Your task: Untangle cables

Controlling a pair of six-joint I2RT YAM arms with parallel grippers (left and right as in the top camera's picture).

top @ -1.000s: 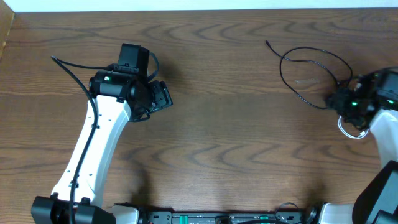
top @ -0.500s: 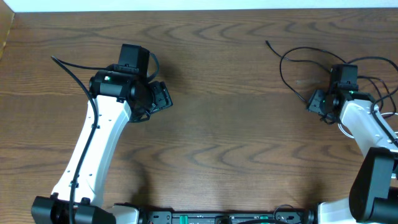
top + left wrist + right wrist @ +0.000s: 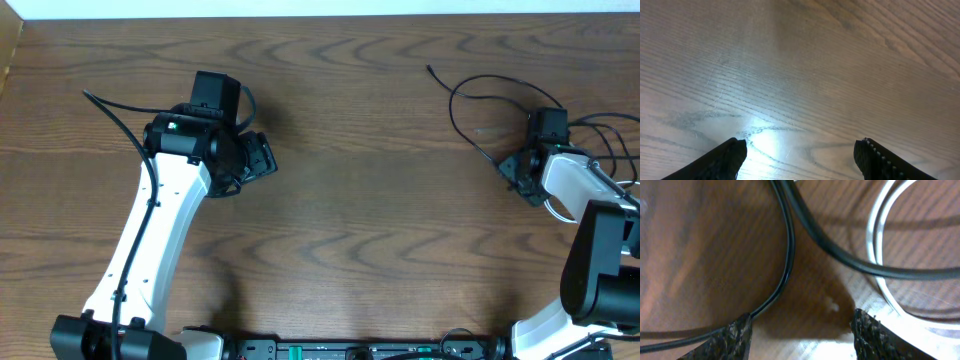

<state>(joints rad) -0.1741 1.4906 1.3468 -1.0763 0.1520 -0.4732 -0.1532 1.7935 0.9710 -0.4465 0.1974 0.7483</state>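
The thin black cable lies looped on the table at the far right, its plug end pointing left. In the right wrist view it curves down to the left finger. The white cable shows as a small loop beside the right arm, and as a double loop in the right wrist view. My right gripper is open, low over the table among the cables, holding nothing. My left gripper is open and empty over bare wood at the left.
A thicker black cable crosses the right wrist view over the white loop. More black cable loops run by the table's right edge. The table's far edge meets a white wall.
My right arm has swung up and left from the right edge to the black cable's loop, then lowered toward the table. The left arm has not moved.
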